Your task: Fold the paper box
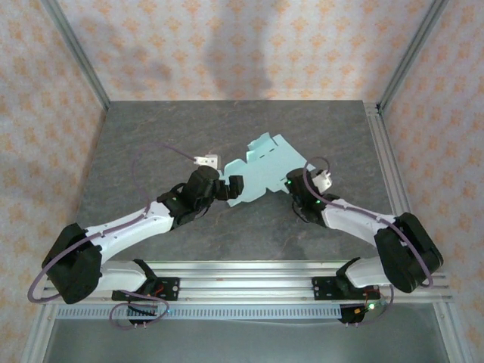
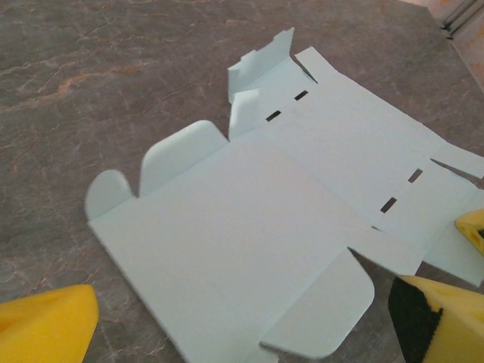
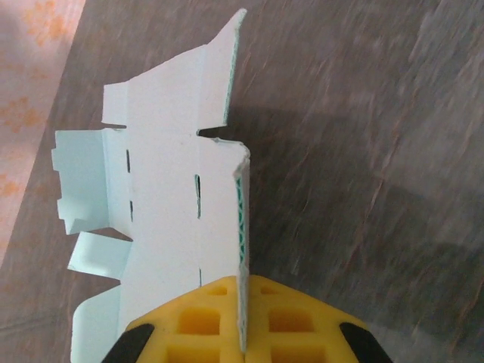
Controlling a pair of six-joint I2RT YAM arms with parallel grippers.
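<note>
Now | paper box: open sheet, lying mid table | right gripper: closed tight, pinching the sheet's 3 o'clock edge | left gripper: wide open at its 9 o'clock edge, holding nothing

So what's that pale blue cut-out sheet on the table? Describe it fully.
The paper box is a pale mint sheet of thin card, die-cut with rounded flaps, tabs and small slots. It is unfolded, mostly flat on the grey table, some far flaps lifted. The right end effector pinches one edge, which stands up.
</note>
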